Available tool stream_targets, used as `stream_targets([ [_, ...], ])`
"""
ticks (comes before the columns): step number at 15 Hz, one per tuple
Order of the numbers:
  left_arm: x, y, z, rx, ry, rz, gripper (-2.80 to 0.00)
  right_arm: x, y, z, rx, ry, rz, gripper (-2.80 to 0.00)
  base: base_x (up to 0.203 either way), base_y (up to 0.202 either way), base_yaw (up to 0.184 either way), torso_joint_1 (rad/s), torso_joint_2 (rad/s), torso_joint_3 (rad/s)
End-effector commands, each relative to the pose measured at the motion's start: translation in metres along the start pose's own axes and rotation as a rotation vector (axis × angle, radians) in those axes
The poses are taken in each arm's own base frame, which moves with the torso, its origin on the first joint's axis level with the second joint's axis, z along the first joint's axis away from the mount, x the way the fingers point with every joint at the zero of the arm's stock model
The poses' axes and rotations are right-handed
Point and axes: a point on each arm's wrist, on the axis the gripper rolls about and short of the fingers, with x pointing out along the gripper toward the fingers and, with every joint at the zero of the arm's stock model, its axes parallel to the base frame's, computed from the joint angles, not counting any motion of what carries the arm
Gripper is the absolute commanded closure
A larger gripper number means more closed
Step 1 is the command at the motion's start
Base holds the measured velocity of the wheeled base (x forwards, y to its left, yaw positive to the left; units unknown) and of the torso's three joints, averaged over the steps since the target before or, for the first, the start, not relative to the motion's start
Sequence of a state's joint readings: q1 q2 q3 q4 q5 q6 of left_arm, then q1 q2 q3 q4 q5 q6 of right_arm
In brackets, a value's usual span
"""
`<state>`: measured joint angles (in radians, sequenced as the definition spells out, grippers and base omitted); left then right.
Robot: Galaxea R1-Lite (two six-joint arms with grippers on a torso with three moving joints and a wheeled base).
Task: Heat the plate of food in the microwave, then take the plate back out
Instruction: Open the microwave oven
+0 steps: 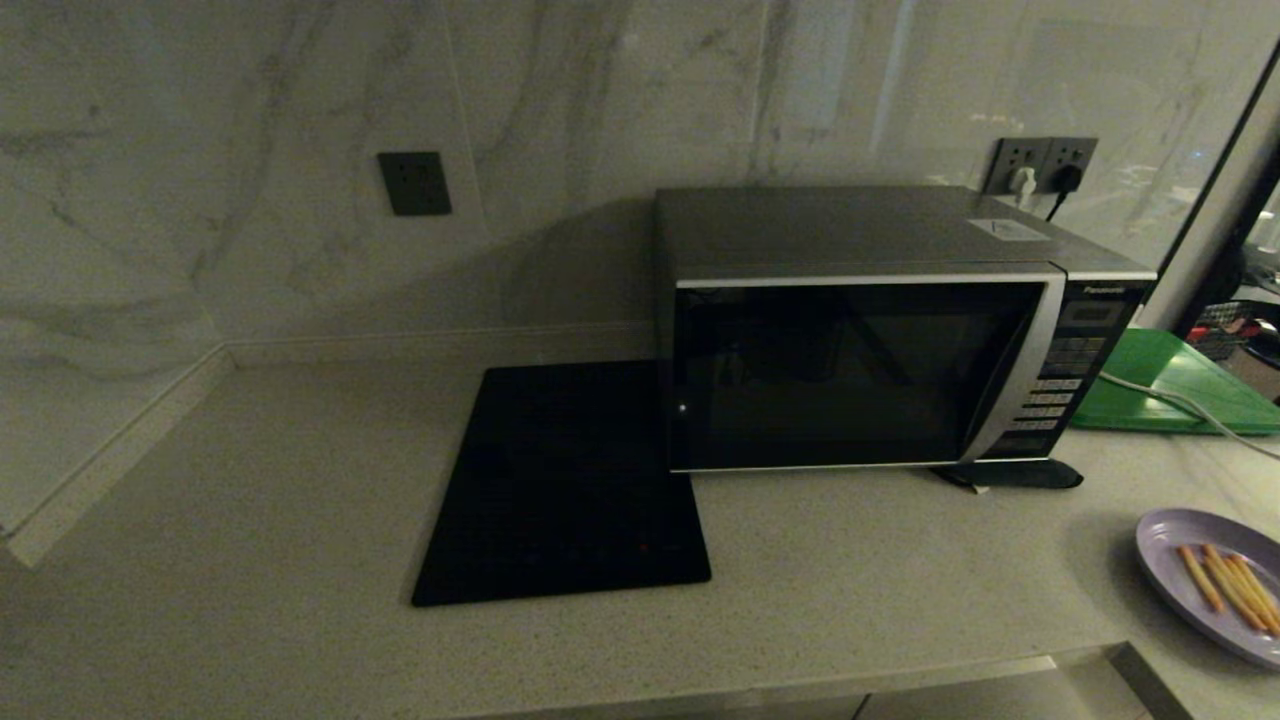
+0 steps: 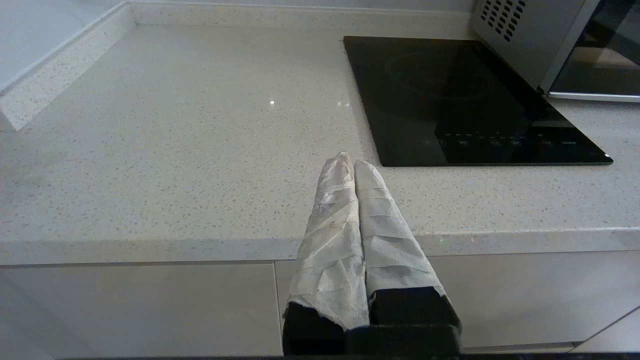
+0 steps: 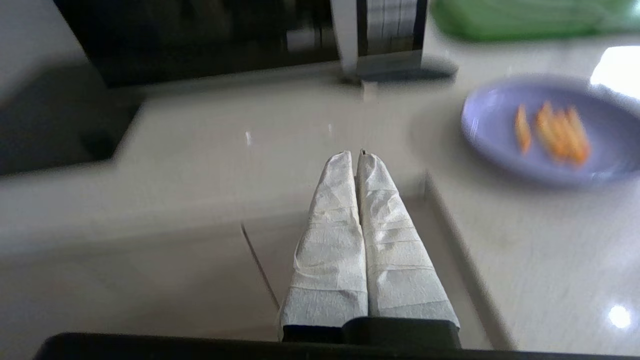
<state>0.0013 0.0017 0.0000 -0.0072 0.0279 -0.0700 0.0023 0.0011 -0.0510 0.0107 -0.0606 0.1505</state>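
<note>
The dark grey-and-silver microwave (image 1: 880, 350) stands at the back right of the counter with its glass door closed. The pale lavender plate of food (image 1: 1215, 585) with a few orange sticks lies at the counter's right front; it also shows in the right wrist view (image 3: 545, 130). Neither gripper shows in the head view. My left gripper (image 2: 353, 161), wrapped in white tape, is shut and empty, just off the counter's front edge, left of the black glass square. My right gripper (image 3: 356, 156), also taped, is shut and empty near the front edge, left of the plate.
A flat black glass square (image 1: 570, 485) lies left of the microwave. A green board (image 1: 1170, 385) with a white cable across it sits behind the plate. Wall sockets (image 1: 1040, 165) are above the microwave. The counter corner steps in near the plate.
</note>
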Motion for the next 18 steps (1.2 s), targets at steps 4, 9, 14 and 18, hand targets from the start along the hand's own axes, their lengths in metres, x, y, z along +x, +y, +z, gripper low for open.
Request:
stream_targets([
  [4,0.0,0.0,0.0,-0.001,-0.001,0.0,0.0,-0.002,0.013,0.087,0.086,-0.063,0.013,0.0,0.0,0.0,0.0,0.0,0.0,0.0],
  [9,0.0,0.0,0.0,-0.002,-0.001,0.001,0.0,0.036,0.021,0.133,0.1,0.033,-0.083,0.0,0.0,0.0,0.0,0.0,0.0,0.0],
  [14,0.0,0.0,0.0,-0.001,-0.001,0.001,0.0,0.074,0.02,0.138,-0.05,0.138,-0.27,0.0,0.0,0.0,0.0,0.0,0.0,0.0],
  [18,0.0,0.0,0.0,-0.001,-0.001,0.0,0.0,0.1,0.022,0.142,-0.133,0.129,-0.287,0.0,0.0,0.0,0.0,0.0,0.0,0.0],
])
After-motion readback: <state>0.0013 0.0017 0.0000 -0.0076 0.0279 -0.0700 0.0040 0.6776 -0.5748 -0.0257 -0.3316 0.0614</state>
